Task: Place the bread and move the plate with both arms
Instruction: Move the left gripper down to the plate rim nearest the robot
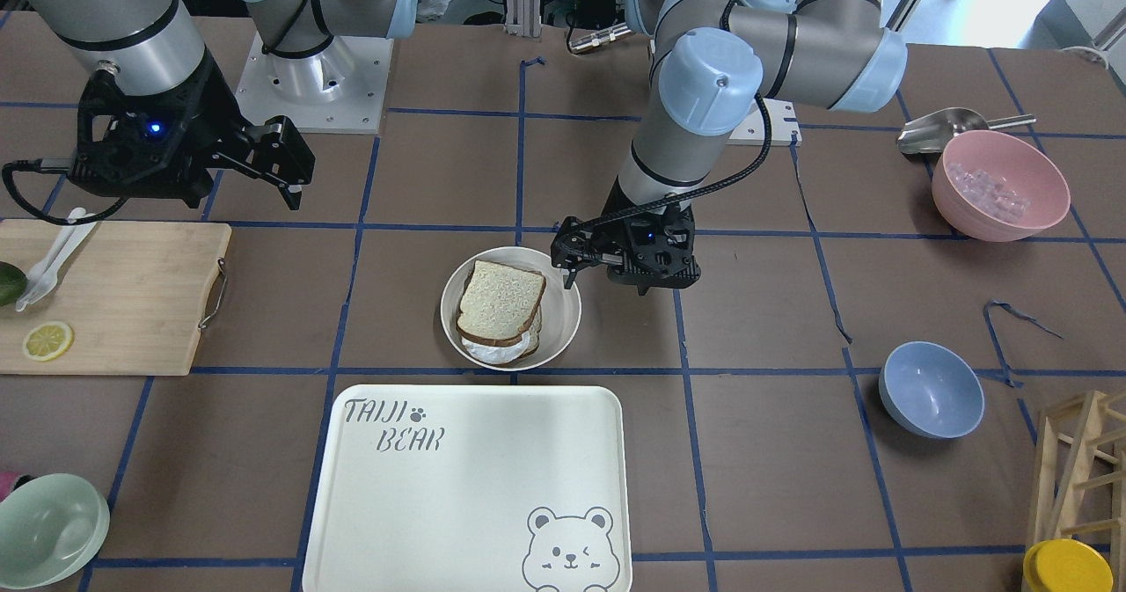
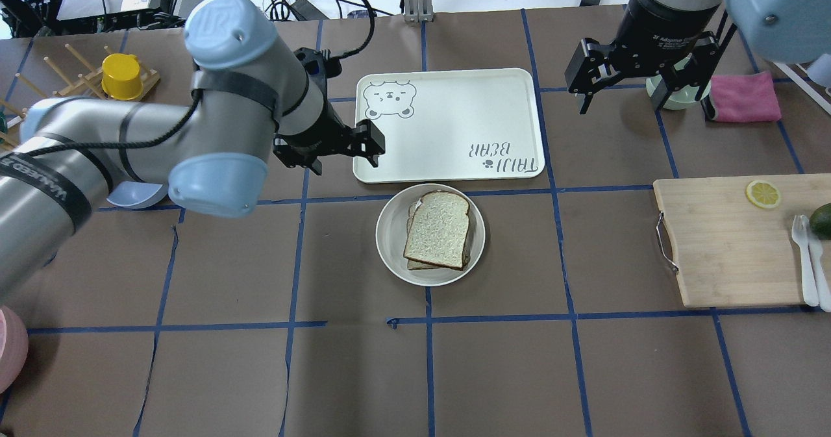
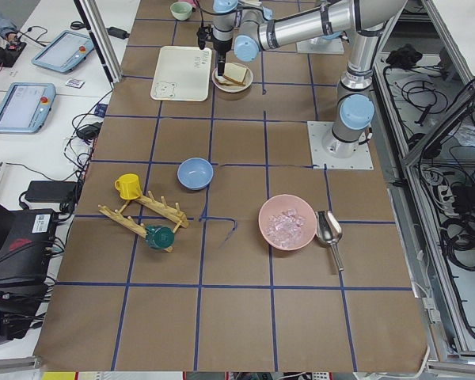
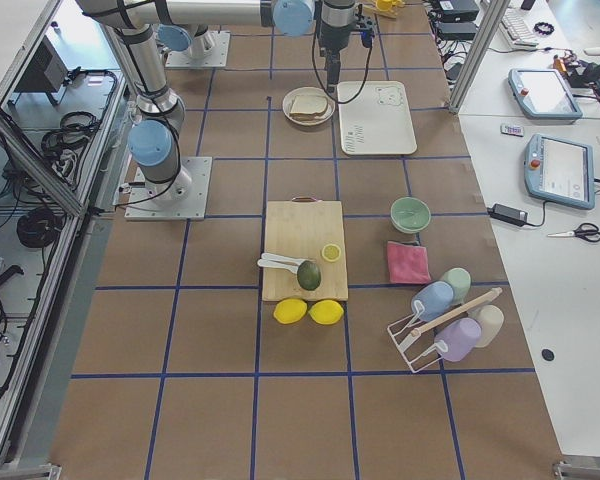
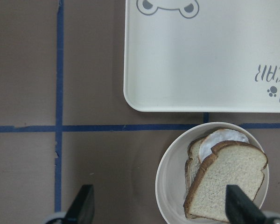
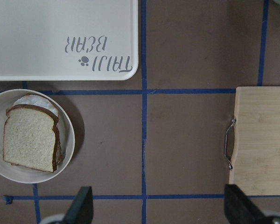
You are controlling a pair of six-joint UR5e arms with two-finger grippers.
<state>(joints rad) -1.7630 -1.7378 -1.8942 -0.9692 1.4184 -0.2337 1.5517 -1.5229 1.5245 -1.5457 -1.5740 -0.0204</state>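
The bread (image 2: 438, 229) has a dark brown crust and lies on top of another slice and something white in the round cream plate (image 2: 389, 236), at the table's middle. It also shows in the front view (image 1: 500, 300) on the plate (image 1: 563, 310), and in both wrist views (image 5: 226, 182) (image 6: 30, 137). My left gripper (image 2: 345, 163) (image 1: 607, 282) is open and empty, hovering just beside the plate's rim, near the tray's corner. My right gripper (image 2: 643, 102) (image 1: 242, 196) is open and empty, held high and well off to the plate's other side.
A big cream bear tray (image 2: 448, 125) lies just beyond the plate. A wooden cutting board (image 2: 720, 249) holds a lemon slice, white cutlery and an avocado. A pink bowl of ice (image 1: 1000, 186), a blue bowl (image 1: 931, 390), a green bowl (image 1: 48, 530) and a pink cloth (image 2: 743, 96) sit around.
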